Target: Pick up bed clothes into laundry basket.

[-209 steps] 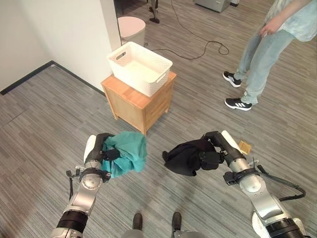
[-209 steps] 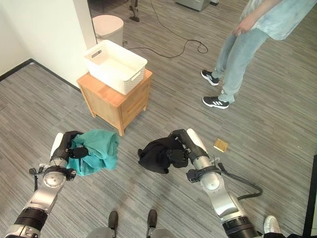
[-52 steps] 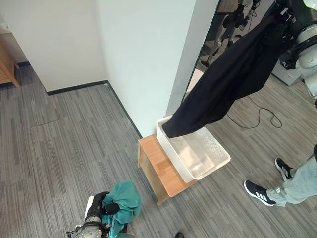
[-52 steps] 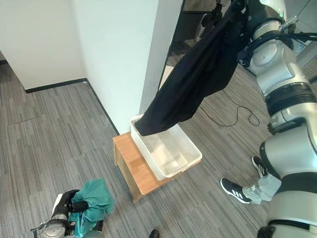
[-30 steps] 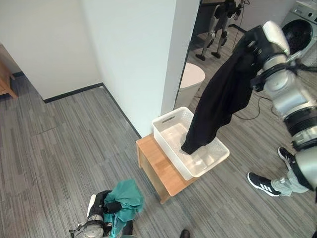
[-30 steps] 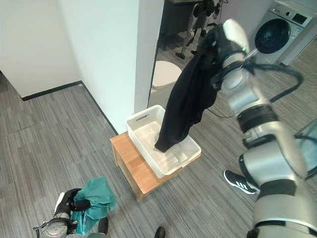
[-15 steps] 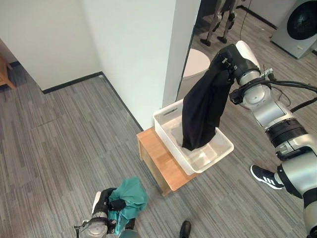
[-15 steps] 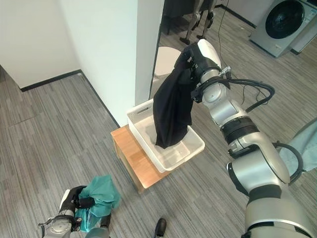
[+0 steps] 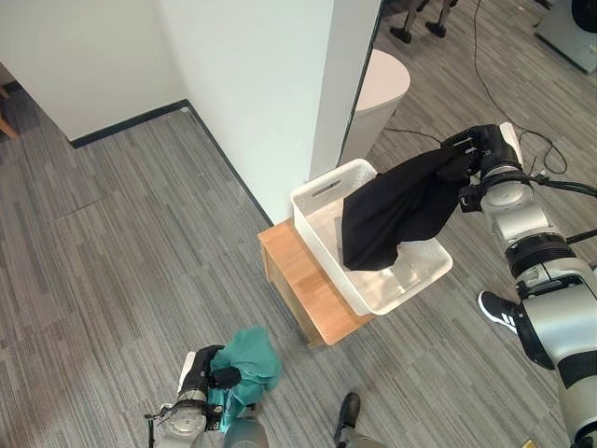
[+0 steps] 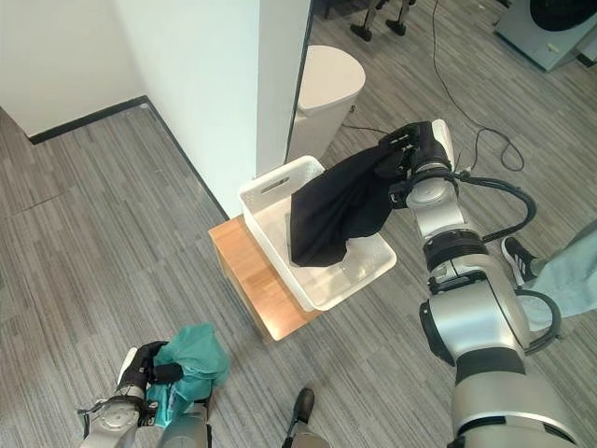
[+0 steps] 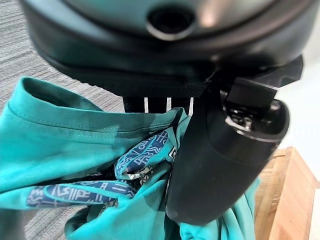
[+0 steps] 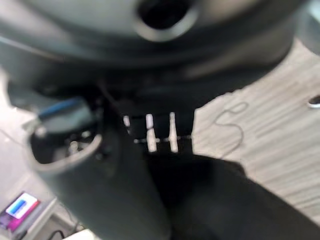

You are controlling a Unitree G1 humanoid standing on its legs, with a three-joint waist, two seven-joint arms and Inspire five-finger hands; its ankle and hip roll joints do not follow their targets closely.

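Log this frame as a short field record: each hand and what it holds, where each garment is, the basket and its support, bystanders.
right hand: shut on black garment, held over the basket's far side
black garment: hangs from the hand, lower end down inside the basket
left hand: held low, shut on teal garment
teal garment: bunched in the hand, not in the basket
laundry basket: white, on wooden side table
basket contents: black garment's lower end
person: shoe and trouser leg by the right edge
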